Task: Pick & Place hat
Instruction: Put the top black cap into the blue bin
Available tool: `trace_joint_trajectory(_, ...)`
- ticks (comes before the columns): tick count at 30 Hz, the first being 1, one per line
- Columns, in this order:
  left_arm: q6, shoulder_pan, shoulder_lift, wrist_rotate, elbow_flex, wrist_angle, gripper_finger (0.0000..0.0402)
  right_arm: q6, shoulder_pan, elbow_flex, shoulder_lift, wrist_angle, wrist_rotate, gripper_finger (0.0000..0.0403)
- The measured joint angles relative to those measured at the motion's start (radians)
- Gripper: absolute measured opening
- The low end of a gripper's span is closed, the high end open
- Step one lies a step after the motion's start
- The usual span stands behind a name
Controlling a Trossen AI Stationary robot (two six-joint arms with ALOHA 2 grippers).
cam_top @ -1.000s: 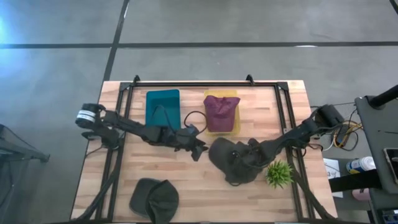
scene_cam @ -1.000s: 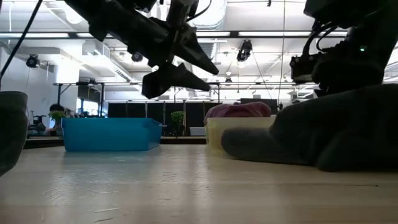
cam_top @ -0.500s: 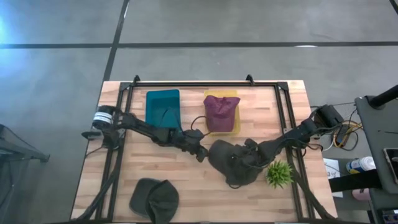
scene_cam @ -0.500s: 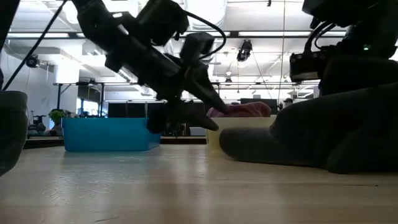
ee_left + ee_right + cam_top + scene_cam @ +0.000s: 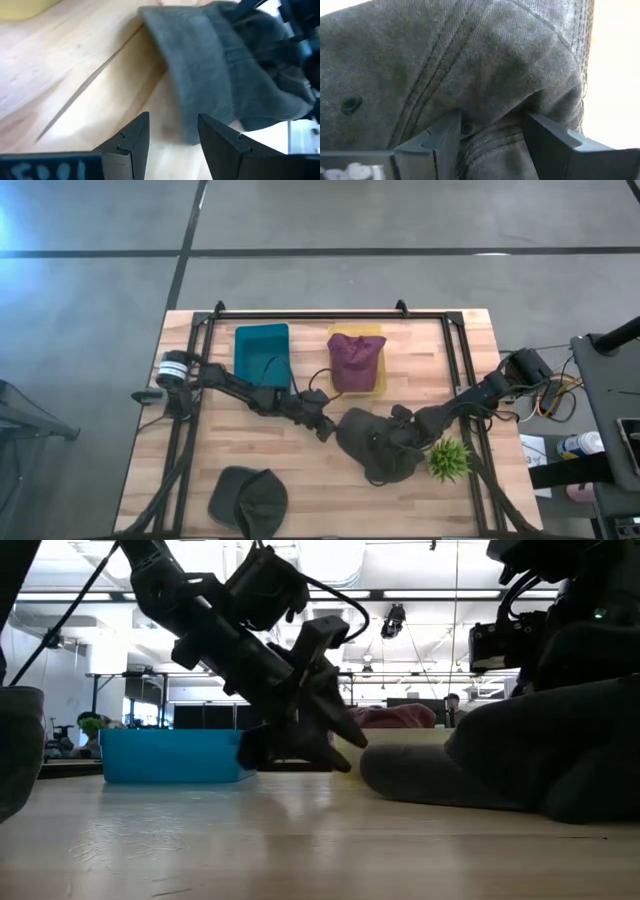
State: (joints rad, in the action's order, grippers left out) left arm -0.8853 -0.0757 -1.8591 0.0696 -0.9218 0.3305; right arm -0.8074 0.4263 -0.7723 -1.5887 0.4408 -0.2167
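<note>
A dark grey hat (image 5: 372, 445) lies on the table right of centre, its brim (image 5: 200, 75) toward the left. My left gripper (image 5: 325, 427) is open and low over the wood (image 5: 345, 745), its fingertips (image 5: 172, 132) just short of the brim's edge, apart from it. My right gripper (image 5: 400, 432) sits on the hat's crown (image 5: 470, 60), part open. A second dark hat (image 5: 247, 498) lies near the table's near edge, and a maroon hat (image 5: 355, 358) rests in a yellow bin. My right gripper has no fold of the grey hat's crown (image 5: 490, 117) pinched between its two fingers (image 5: 442, 140). It comes slanting down from the table's right side. The hat rests on the table with its brim flat (image 5: 420, 775).
A teal bin (image 5: 262, 352) stands at the far left of the yellow bin (image 5: 378, 385). A small green plant (image 5: 449, 460) sits just right of the grey hat, near my right arm. Black frame rails (image 5: 195, 380) run along the table's sides. In the low view, bare wood (image 5: 300, 840) lies near.
My left gripper has moved toward the table's right and dropped from well above the table to just over the wood, ending at the grey hat's brim, still open. My right gripper and the hat have kept their place.
</note>
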Motion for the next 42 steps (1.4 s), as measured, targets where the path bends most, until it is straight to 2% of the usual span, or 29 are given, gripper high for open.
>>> trace_joint_trajectory(6, 0.044, 0.015, -0.005, -0.018, -0.001, 0.055, 0.016, 0.032, 0.0, 0.0, 0.0, -0.004, 0.008, 0.0203)
trace_joint_trajectory(11, 0.046, 0.019, -0.063, -0.014, -0.043, 0.128, 0.016, 0.06, -0.001, 0.0, 0.0, -0.006, -0.028, 0.0203)
trace_joint_trajectory(16, 0.025, 0.018, -0.156, 0.045, -0.128, 0.127, 0.016, 0.058, -0.001, 0.0, 0.0, -0.014, -0.042, 0.0203)
trace_joint_trajectory(21, 0.029, 0.017, -0.187, 0.118, -0.205, 0.116, 0.0156, 0.058, -0.001, 0.0, -0.001, -0.013, -0.042, 0.0203)
trace_joint_trajectory(27, 0.091, 0.015, -0.184, 0.207, -0.277, 0.123, 0.0106, 0.066, -0.001, -0.001, -0.001, -0.031, -0.049, 0.0203)
trace_joint_trajectory(31, 0.13, 0.013, -0.184, 0.207, -0.319, 0.116, 0.0053, 0.08, -0.001, -0.002, -0.001, -0.036, -0.048, 0.0203)
trace_joint_trajectory(34, 0.131, 0.014, -0.183, 0.21, -0.339, 0.079, 0.0014, 0.08, 0.002, -0.01, 0.005, -0.02, -0.044, 0.0203)
trace_joint_trajectory(38, 0.197, 0.004, -0.121, 0.209, -0.353, -0.052, 0.001, 0.104, 0.01, -0.047, 0.041, 0.019, -0.044, 0.0203)
trace_joint_trajectory(42, 0.33, -0.009, 0.003, 0.155, -0.366, -0.251, 0.0006, 0.162, 0.014, -0.113, 0.105, 0.172, -0.051, 0.0203)
